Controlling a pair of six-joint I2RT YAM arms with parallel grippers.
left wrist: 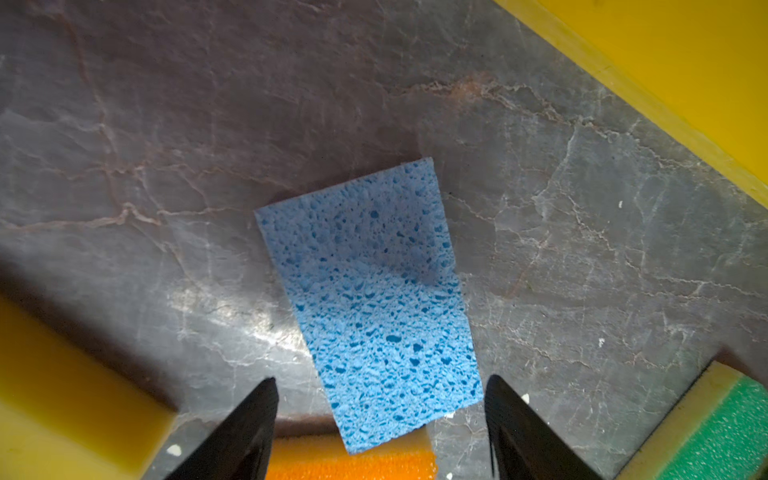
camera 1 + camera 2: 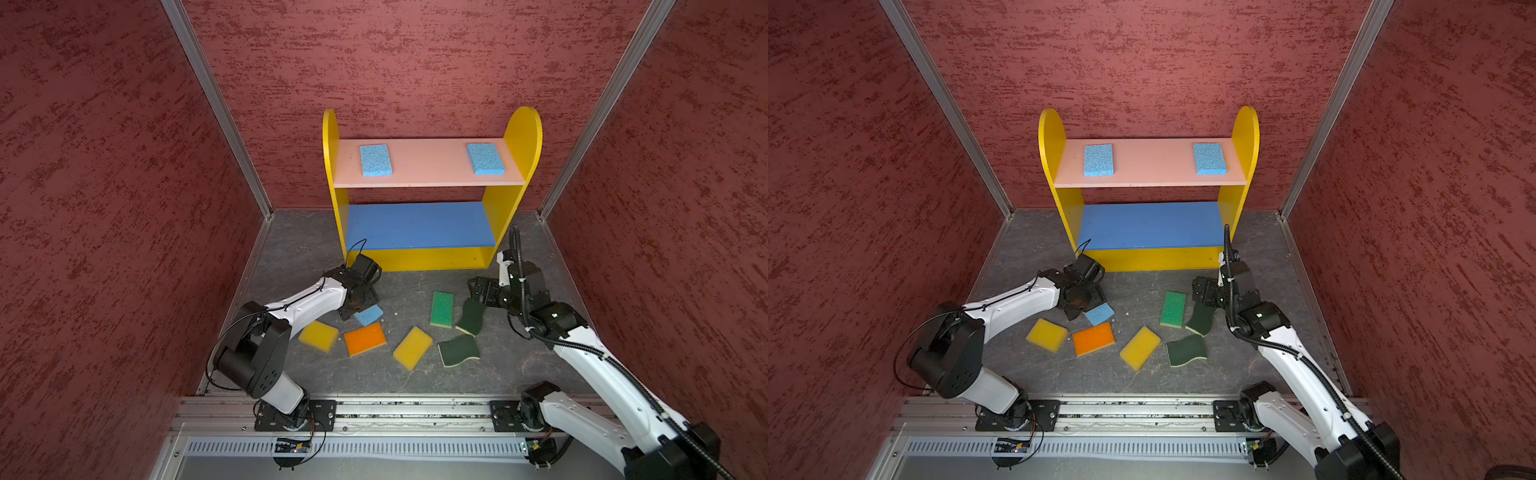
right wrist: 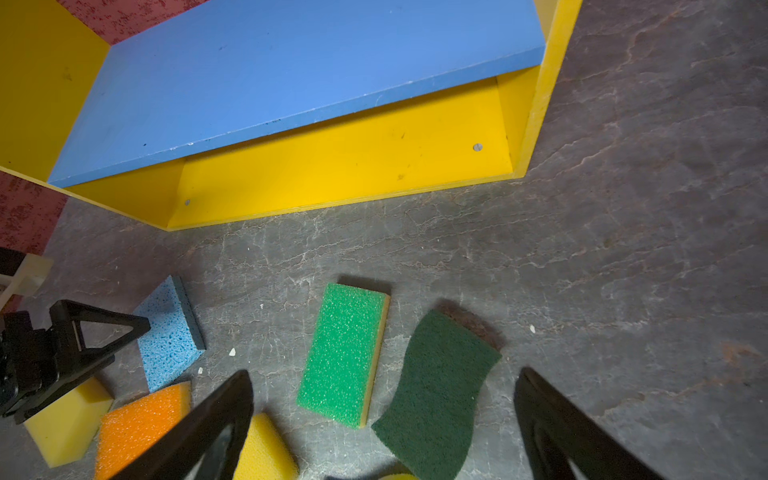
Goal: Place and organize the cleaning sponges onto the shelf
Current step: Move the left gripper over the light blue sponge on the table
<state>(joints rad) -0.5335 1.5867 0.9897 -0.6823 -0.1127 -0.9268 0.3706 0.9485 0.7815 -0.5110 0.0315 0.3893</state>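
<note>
Two light blue sponges lie flat on the pink upper board of the shelf, one near each side panel. A third light blue sponge lies on the worktop just before the shelf's left foot. It sits between the fingers of the left end effector, which stands open, gripping nothing. Farther from the shelf lie two yellow sponges, an orange-topped sponge, a green-topped sponge and two dark green wavy sponges. The right end effector, open and empty, hovers before the shelf's right foot.

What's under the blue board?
The yellow bottom level, bare where the right wrist view shows it. Its rear is hidden by the blue board.
</note>
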